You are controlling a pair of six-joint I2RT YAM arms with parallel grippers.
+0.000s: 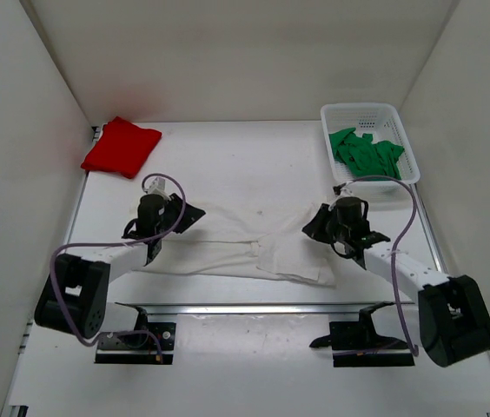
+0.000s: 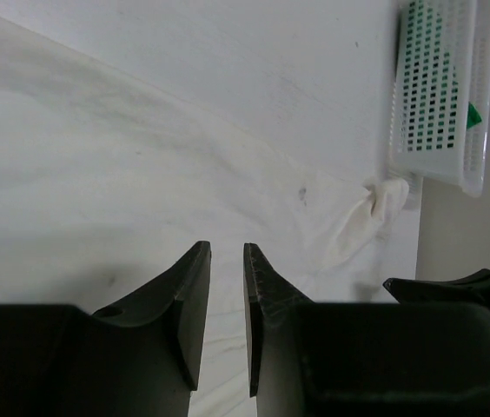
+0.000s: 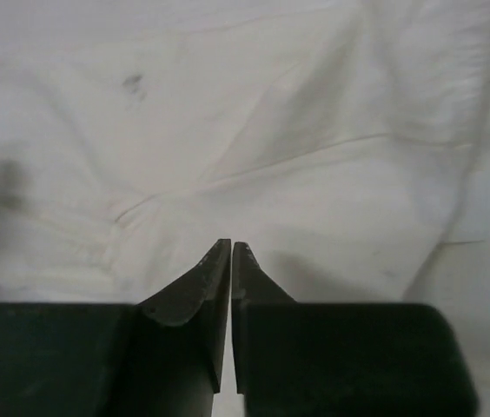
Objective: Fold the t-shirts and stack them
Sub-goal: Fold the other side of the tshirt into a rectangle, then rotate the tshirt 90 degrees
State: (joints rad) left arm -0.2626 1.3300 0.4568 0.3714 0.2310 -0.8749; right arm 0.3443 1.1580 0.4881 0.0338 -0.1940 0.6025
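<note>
Left hand [image 2: 228, 250], narrowly parted, and right hand [image 3: 230, 245], pinched shut, sit low at opposite ends of the white shirt [image 1: 258, 252] partly folded on the desk [image 1: 228, 161], apparently to fold it further; the red shirt [image 1: 122, 146] lies folded far left, the green shirt [image 1: 367, 155] in the basket [image 1: 360, 108].

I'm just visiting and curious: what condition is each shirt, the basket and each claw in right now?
red t-shirt: folded, far left corner
off-white t-shirt: partly folded, between the arms
green t-shirt: crumpled in the basket
basket: upright
left gripper: slightly open, above the off-white t-shirt
right gripper: shut, over the off-white t-shirt
</note>
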